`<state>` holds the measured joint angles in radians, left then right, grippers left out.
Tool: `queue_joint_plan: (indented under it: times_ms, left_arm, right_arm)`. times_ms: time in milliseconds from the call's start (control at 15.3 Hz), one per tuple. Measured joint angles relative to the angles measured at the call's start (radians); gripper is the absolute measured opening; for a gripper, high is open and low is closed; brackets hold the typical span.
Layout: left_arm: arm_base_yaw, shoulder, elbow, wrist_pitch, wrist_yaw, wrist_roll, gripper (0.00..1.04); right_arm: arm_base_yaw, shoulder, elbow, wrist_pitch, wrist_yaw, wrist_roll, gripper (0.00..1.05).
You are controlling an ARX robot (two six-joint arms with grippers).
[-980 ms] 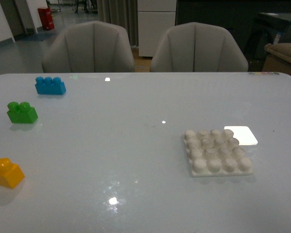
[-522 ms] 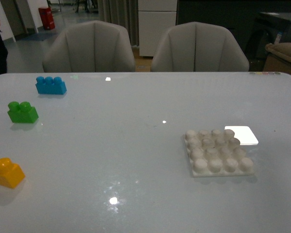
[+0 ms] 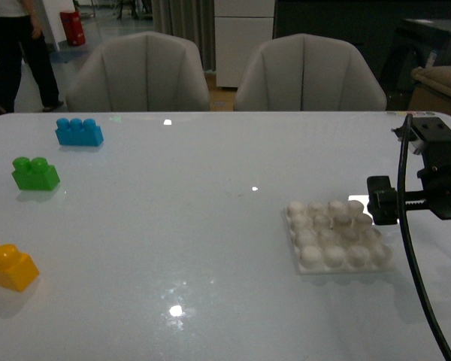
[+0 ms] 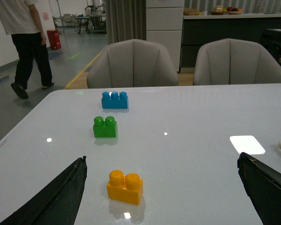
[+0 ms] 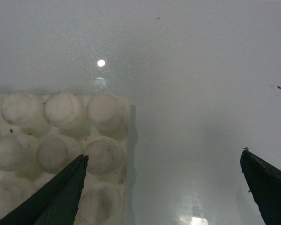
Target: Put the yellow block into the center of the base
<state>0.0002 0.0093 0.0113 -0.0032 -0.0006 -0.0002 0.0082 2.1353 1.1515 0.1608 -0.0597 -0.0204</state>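
Your left gripper [image 4: 161, 160] has its jaws wide apart and empty. The yellow block [image 4: 125, 186] sits on the table [image 4: 187, 122] just ahead, within the finger span, untouched. Your right gripper [image 5: 163, 158] is spread too, holding nothing, one finger over the base [image 5: 56, 150] edge. The block is near-left, well apart from the base.

On the worktop [image 3: 195, 226], three pieces sit in a row along the left edge. The block [image 3: 9, 265] is nearest the near-left corner, the middle brick [image 3: 35, 174] lies behind it, and the far brick [image 3: 79, 132] lies toward the far-left corner. The base [image 3: 338, 237] lies well apart from them in the right half, closer to the right edge. The right gripper [image 5: 164, 154] is above the base's right side, with one of its fingers [image 5: 61, 187] over the base and the other over bare worktop. Two chairs [image 3: 139, 71] stand behind the far edge.
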Motion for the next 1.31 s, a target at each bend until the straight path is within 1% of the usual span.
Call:
queue_joint_plan:
  times_ms: [653, 718, 784, 849, 914, 980, 1176, 1306]
  left_arm:
    - [0.0, 0.0, 0.0, 0.0, 0.0, 0.0, 0.98]
    - [0.0, 0.0, 0.0, 0.0, 0.0, 0.0, 0.98]
    - [0.0, 0.0, 0.0, 0.0, 0.0, 0.0, 0.98]
    - [0.0, 0.0, 0.0, 0.0, 0.0, 0.0, 0.98]
    - [0.0, 0.0, 0.0, 0.0, 0.0, 0.0, 0.98]
    - [0.0, 0.0, 0.0, 0.0, 0.0, 0.0, 0.98]
    - [0.0, 0.0, 0.0, 0.0, 0.0, 0.0, 0.98]
    - [0.0, 0.0, 0.0, 0.0, 0.0, 0.0, 0.98]
  right_arm:
    - [0.033, 0.069, 0.068, -0.041, -0.045, 0.082, 0.98]
    - [0.072, 0.075, 0.078, -0.066, -0.069, 0.146, 0.98]
    - [0.069, 0.074, 0.062, -0.102, -0.068, 0.185, 0.98]
    - [0.079, 0.051, 0.012, -0.096, -0.069, 0.211, 0.98]
    - [0.108, 0.048, 0.004, -0.097, -0.071, 0.256, 0.98]
    - [0.172, 0.047, 0.003, -0.092, -0.094, 0.303, 0.98]
    - [0.208, 0.058, 0.024, -0.093, -0.095, 0.322, 0.98]
    - [0.21, 0.065, 0.033, -0.097, -0.092, 0.323, 0.98]
